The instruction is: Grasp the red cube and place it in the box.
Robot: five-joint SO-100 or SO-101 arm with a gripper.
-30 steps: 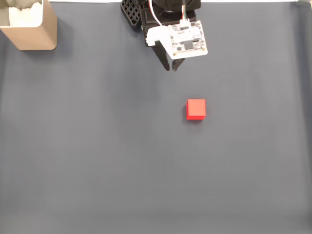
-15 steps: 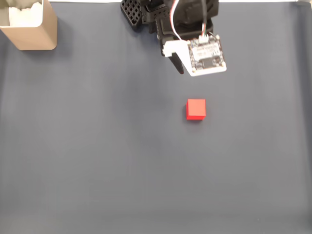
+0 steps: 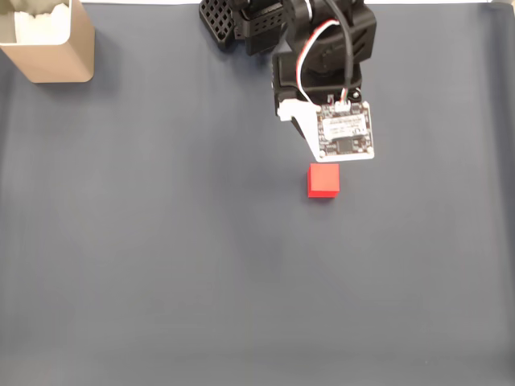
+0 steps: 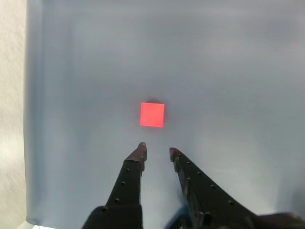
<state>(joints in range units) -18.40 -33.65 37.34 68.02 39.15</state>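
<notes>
A small bright red matte cube [image 3: 323, 179] is sitting alone on a dark grey-blue cloth-covered table [image 3: 161, 257], right of centre in the fixed view, as a black robot arm [image 3: 318, 48] carrying a white circuit board [image 3: 346, 133] is reaching out over it from the top edge. The board's lower edge is lying just above the cube in that view, hiding the fingers beneath it. In the wrist view the black two-finger gripper [image 4: 157, 150] is pointing at the cube [image 4: 152, 114] from below, its two perforated fingers [image 4: 133, 167] standing a little apart with a narrow gap between the tips and nothing between them (the cube is lying just beyond the tips, not touching either). The tan cardboard-coloured rectangular box [image 3: 48, 40] with rounded corners and a white inside is standing in the top left corner of the fixed view, well apart from both cube and arm, cut off by the frame's edge
</notes>
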